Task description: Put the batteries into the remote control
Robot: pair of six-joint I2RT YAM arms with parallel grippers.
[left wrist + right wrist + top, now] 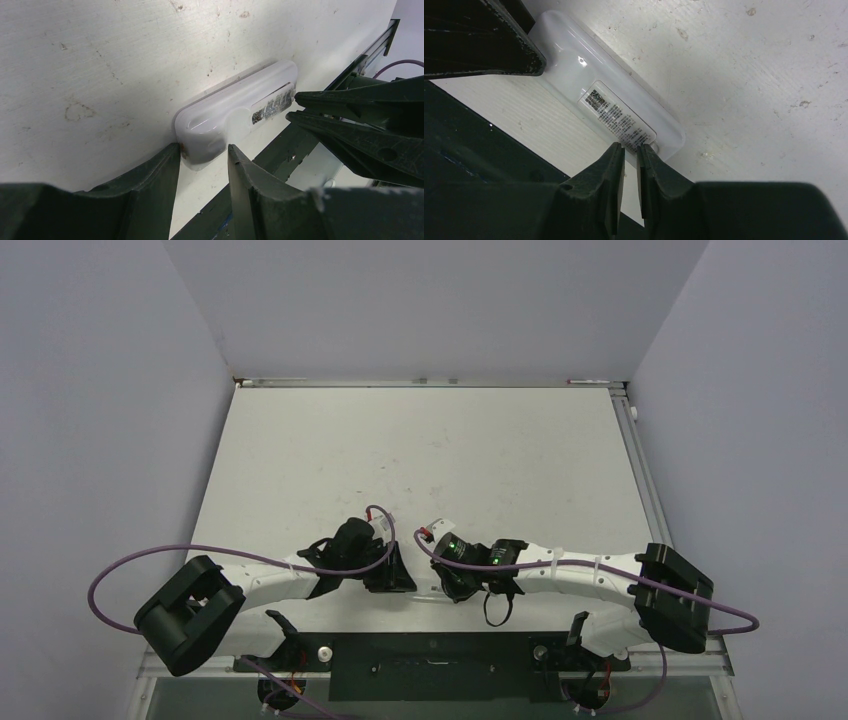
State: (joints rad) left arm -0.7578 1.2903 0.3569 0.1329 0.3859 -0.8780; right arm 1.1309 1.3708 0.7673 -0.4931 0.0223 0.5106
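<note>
Left claw (202, 148) clamped across one end of the remote control (235, 112). It lies label side up on the table (100, 60), just beside the near edge. Right claw (630, 147) pinched almost shut and empty, tips at the label on the other end. Back cover looks still on; no batteries in view. Risks: tips skid off the smooth cover, or a sideways push pivots the remote in my end-only grip and sends it over the edge.

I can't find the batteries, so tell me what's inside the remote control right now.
That is hidden. The remote control lies back up on the table, its back face unbroken, showing only a printed label. No battery shows in any view.
</note>
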